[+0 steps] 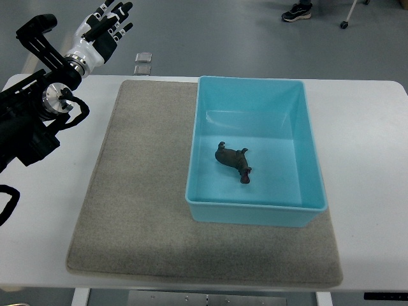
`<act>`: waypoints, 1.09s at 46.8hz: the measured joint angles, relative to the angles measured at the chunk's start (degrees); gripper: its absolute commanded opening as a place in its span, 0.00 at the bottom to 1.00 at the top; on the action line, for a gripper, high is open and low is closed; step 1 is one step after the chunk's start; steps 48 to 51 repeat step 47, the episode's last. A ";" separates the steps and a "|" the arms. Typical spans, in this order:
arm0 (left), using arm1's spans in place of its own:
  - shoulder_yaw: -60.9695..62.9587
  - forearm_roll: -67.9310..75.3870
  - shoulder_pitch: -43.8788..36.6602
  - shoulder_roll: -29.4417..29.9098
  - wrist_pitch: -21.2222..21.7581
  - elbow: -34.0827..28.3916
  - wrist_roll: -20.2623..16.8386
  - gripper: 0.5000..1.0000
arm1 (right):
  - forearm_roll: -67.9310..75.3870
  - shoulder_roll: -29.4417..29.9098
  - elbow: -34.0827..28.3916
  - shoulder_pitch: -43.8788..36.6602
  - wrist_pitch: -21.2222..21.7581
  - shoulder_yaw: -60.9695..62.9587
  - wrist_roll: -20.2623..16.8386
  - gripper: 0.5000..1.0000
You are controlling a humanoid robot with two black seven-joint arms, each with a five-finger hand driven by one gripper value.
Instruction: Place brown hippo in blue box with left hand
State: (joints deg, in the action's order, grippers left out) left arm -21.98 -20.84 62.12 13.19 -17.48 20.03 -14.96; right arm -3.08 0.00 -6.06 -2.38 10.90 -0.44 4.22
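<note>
The hippo [233, 162] is a small dark brown toy, glossy, lying on its side on the floor of the box [255, 89], a little toward the 7 o'clock part of that floor, with its head end pointing to about 4 o'clock and its stubby legs sticking out sideways. The box is a light blue plastic tub with sloped walls and a rolled rim; it holds nothing but the hippo. It stands on the 3 o'clock half of a grey mat [134, 210], which lies on a white table [370, 153]. The left hand [105, 29] (white palm, black fingers) is up at 10 o'clock, past the table's far edge and well apart from the box, its fingers spread and holding nothing; its black arm [29, 121] comes in along the left edge. On the floor beyond the table, at 11 o'clock, lie two small grey plates [143, 62], and at 1 o'clock a shoe [297, 11] shows. No writing can be read anywhere.
</note>
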 measured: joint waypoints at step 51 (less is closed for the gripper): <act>-0.85 0.15 -1.21 -0.36 -0.45 0.08 -0.52 0.99 | 0.01 0.00 0.00 -0.01 0.00 0.00 0.00 0.87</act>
